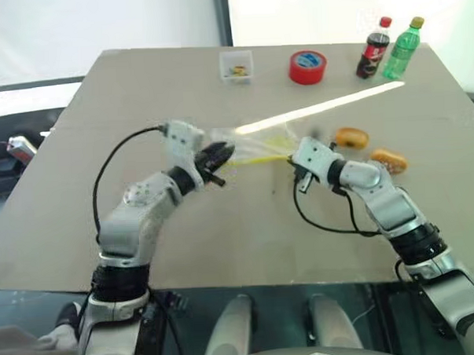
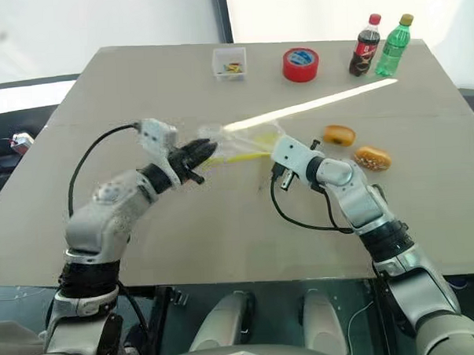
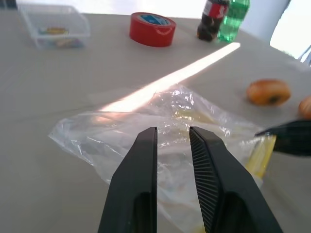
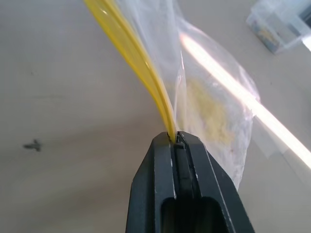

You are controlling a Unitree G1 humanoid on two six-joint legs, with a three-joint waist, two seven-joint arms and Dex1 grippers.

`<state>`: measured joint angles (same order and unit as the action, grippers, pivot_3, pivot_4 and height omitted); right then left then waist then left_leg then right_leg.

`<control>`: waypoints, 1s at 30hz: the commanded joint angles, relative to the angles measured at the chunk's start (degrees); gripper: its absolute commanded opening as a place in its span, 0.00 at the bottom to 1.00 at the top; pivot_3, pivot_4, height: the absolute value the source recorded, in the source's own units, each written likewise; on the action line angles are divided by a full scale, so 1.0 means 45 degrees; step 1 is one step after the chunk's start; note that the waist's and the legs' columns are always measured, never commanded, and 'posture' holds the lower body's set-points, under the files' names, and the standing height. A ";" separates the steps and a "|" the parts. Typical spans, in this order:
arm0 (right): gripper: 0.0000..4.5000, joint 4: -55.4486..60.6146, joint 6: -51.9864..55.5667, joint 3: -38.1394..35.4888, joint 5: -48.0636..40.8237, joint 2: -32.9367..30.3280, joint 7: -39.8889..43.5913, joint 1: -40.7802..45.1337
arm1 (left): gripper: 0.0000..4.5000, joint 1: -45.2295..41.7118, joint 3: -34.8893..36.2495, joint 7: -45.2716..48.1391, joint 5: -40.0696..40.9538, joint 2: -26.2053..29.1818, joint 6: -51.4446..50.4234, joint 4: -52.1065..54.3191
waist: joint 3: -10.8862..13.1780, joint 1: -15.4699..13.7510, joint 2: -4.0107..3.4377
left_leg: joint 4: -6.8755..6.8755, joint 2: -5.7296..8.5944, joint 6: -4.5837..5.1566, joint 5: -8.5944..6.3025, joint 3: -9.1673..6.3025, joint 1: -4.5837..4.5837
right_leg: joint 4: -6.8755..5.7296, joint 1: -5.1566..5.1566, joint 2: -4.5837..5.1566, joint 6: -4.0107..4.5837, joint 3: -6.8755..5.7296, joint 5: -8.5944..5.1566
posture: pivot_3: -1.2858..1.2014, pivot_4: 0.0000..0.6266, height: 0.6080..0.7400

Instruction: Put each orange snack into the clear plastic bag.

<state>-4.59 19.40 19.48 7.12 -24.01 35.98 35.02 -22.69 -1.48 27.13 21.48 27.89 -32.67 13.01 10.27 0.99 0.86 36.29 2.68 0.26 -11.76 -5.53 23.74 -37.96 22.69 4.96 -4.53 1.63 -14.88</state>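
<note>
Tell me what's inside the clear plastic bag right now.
No snack is inside the clear plastic bag; a pale yellowish patch shows through its film. Both orange snacks lie on the table. The right gripper pinches the bag's yellow strip.

Beige table (image 1: 224, 249) crossed by a bright diagonal sunlight streak (image 1: 328, 107). Beyond the table's far edge, white wall split by a dark vertical post (image 1: 223, 17).

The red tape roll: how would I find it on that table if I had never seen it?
Look along the far edge of the tan table. The red tape roll lies flat there, between the small clear box and the cola bottle. It is the one solid red ring, with a blue label inside.
</note>
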 commanded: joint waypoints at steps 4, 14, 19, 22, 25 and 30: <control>0.00 -0.0462 -0.0660 -0.0055 0.0286 0.0096 0.0292 0.0597 | 0.25 0.1117 -0.2178 0.0016 -0.4117 0.1025 0.4010 0.0308 | 0.0004 0.0006 -0.0001 | -0.0014 -0.0007 0.0002 -0.0001 -0.0001 0.0019 | 0.0001 0.0031 -0.0006 0.0002 -0.0001 -0.0001 | 0.52 0.24 1.00; 0.00 -0.0261 -0.0677 -0.0040 0.0339 0.0378 0.0588 0.0495 | 0.25 0.1041 -0.2889 -0.0929 -0.8131 0.1673 0.6827 -0.1196 | 0.0005 -0.0011 -0.0003 | -0.0013 -0.0007 0.0049 -0.0028 -0.0008 0.0014 | -0.0009 0.0028 -0.0008 -0.0001 -0.0011 -0.0001 | 0.52 0.24 1.00; 0.00 -0.0163 -0.0640 -0.0123 0.0364 0.0323 0.0638 0.0425 | 0.25 0.0784 -0.2691 -0.0895 -0.8461 0.1381 0.7121 -0.1746 | 0.0005 -0.0009 -0.0003 | -0.0012 -0.0006 0.0052 -0.0029 -0.0010 0.0015 | -0.0011 0.0028 -0.0008 -0.0001 -0.0014 -0.0001 | 0.52 0.24 1.00; 0.00 -0.0104 -0.0596 -0.0139 0.0384 0.0335 0.0616 0.0384 | 0.25 0.0694 -0.2594 -0.0760 -0.8377 0.1226 0.7313 -0.1901 | 0.0005 -0.0008 -0.0003 | -0.0011 -0.0006 0.0055 -0.0031 -0.0014 0.0015 | -0.0013 0.0027 -0.0009 -0.0002 -0.0018 -0.0001 | 0.52 0.24 1.00; 0.00 0.0080 -0.0258 -0.0191 0.0259 0.0375 0.0732 0.0293 | 0.06 0.0695 -0.2501 -0.0567 -0.8242 0.1140 0.7516 -0.1951 | 0.0005 0.0006 -0.0004 | -0.0010 -0.0006 0.0055 -0.0031 -0.0012 0.0015 | -0.0012 0.0027 -0.0008 -0.0002 -0.0016 -0.0001 | 0.52 0.24 1.00; 0.06 0.0746 0.0746 -0.0481 -0.0251 0.0368 0.1078 0.0082 | 0.01 0.0628 -0.2510 -0.0495 -0.8458 0.1080 0.7492 -0.2111 | 0.0005 0.0001 -0.0003 | -0.0009 -0.0006 0.0057 -0.0032 -0.0016 0.0015 | -0.0016 0.0027 -0.0008 -0.0002 -0.0018 -0.0001 | 0.52 0.24 1.00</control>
<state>-4.69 22.02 19.20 7.22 -22.21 40.22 35.30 -19.00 -13.95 24.93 -16.29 32.86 0.23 3.21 10.29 0.99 0.84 36.25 2.66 0.51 -11.90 -5.61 23.81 -38.03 22.81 4.92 -4.53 1.55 -14.88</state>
